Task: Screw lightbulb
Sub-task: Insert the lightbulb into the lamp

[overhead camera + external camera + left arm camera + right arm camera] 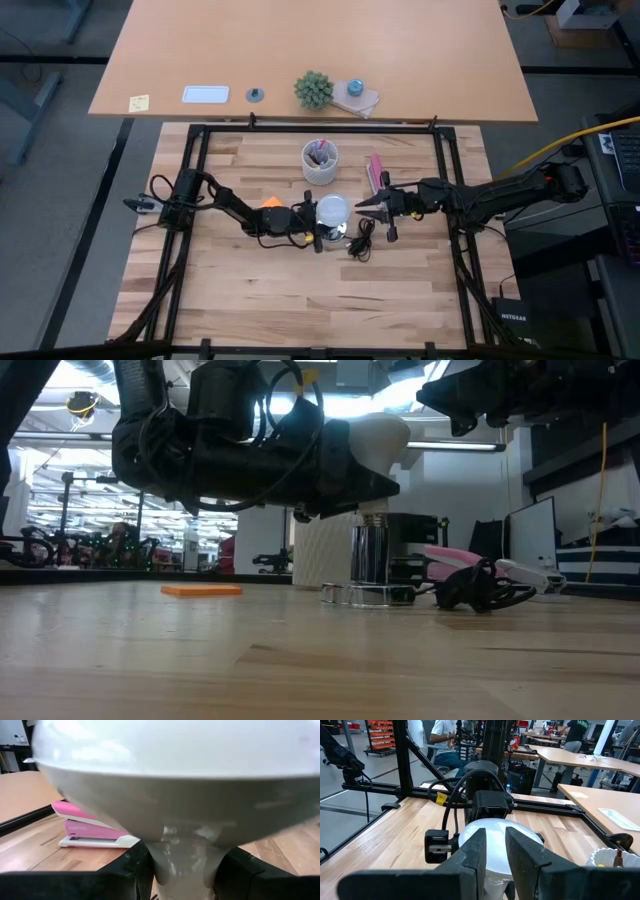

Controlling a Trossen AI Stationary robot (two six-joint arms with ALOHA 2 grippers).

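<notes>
Table (300,300): pale wood planks, both arms meeting near its middle.
Left gripper (322,226): fingers (125,870) closed on the narrow neck of the lightbulb, one each side.
Lightbulb (332,210): white, held upright above the shiny fitting (370,555), wide end up, base at the fitting's top.
Cord (480,588): black, coiled beside the fitting.
Right gripper (358,206): just beside the bulb, jaws a narrow gap apart, holding nothing.
Stapler (376,172): pink, behind the right gripper.
Cup (320,161): white, holds pens, farther back.
</notes>
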